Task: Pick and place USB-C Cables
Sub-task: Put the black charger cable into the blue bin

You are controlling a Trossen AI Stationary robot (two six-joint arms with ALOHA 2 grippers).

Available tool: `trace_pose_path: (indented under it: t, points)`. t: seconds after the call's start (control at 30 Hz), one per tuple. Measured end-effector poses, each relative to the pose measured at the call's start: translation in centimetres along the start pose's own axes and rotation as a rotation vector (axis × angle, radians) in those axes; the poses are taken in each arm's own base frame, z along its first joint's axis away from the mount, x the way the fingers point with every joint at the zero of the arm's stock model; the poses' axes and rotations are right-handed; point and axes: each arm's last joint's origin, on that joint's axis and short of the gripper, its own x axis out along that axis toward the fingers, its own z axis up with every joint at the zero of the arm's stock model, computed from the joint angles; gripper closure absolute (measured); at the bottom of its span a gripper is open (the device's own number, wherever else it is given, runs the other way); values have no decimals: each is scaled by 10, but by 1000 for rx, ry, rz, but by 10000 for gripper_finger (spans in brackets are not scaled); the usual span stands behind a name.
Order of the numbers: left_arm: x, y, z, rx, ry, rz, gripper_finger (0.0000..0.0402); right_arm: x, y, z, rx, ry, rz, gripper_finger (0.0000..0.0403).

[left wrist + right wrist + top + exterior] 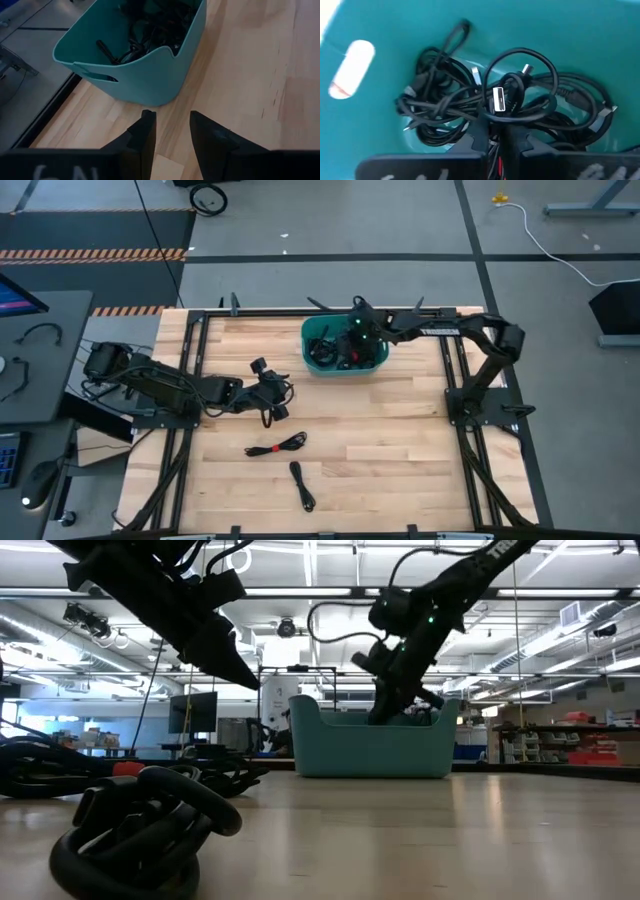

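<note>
Reaching into bin (378, 360): R gripper (496, 134).

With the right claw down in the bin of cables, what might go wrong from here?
1. The cables in the bin lie tangled and looped through one another, so lifting one may drag others out.
2. The right claw is nearly shut on the pile; it may pinch several cords or a plug.
3. The left claw, open and empty, faces the bin; both arms could crowd it.
</note>
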Motion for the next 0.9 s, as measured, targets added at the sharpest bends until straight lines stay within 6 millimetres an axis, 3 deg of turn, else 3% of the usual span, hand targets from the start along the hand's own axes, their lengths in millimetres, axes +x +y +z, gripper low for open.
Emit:
trace_pose_path:
  t: [0.27,0.63,0.73,0.9]
  points:
    - [0,0,0,-2,0,0,276,22,-5,-6,43,63,-20,353]
    - [0,0,0,0,3,0,276,21,-7,-5,-29,30,-59,282]
    - [0,0,-1,2,7,1,276,9,-5,0,-58,-25,-68,256]
    - [0,0,-2,-7,19,2,276,-29,6,7,-99,-161,-68,230]
